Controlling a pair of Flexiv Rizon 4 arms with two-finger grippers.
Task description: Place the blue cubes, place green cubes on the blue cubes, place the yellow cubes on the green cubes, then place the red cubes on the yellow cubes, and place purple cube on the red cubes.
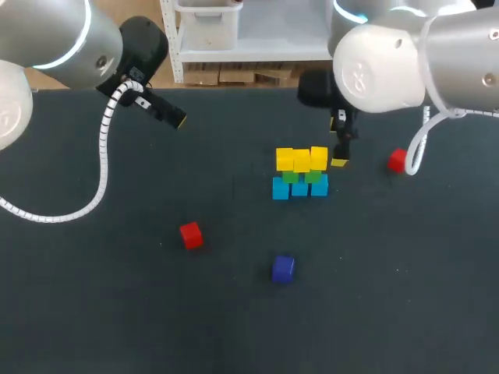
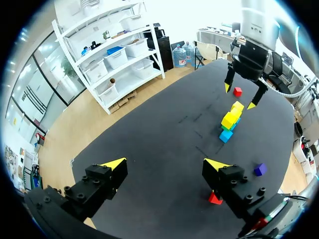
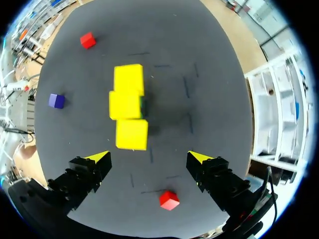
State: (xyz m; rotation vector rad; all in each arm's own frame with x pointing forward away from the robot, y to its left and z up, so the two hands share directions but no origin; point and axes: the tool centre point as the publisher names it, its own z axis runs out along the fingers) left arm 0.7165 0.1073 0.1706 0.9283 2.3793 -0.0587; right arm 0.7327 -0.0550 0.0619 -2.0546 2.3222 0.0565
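Red is coming next: the red cube point(image 1: 398, 160) is lying on the bench point(image 1: 117, 312), near the yellow-topped stack point(image 1: 301, 173) and the right end effector point(image 3: 149, 157). It is looking light, rigid and smooth-sided, so pinching two flat opposite faces is seeming safest. The right end effector and the left end effector point(image 2: 167, 163) are both hanging wide open, empty.

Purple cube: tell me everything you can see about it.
The purple cube is a small, plain, matte block, bluish violet. It sits flat on one face on the dark table, turned slightly askew, alone: only the table touches it. It lies nearer the robot than the stack of blue, green and yellow cubes, with a red cube off to its left. The left gripper and right gripper, both open, are away from it.
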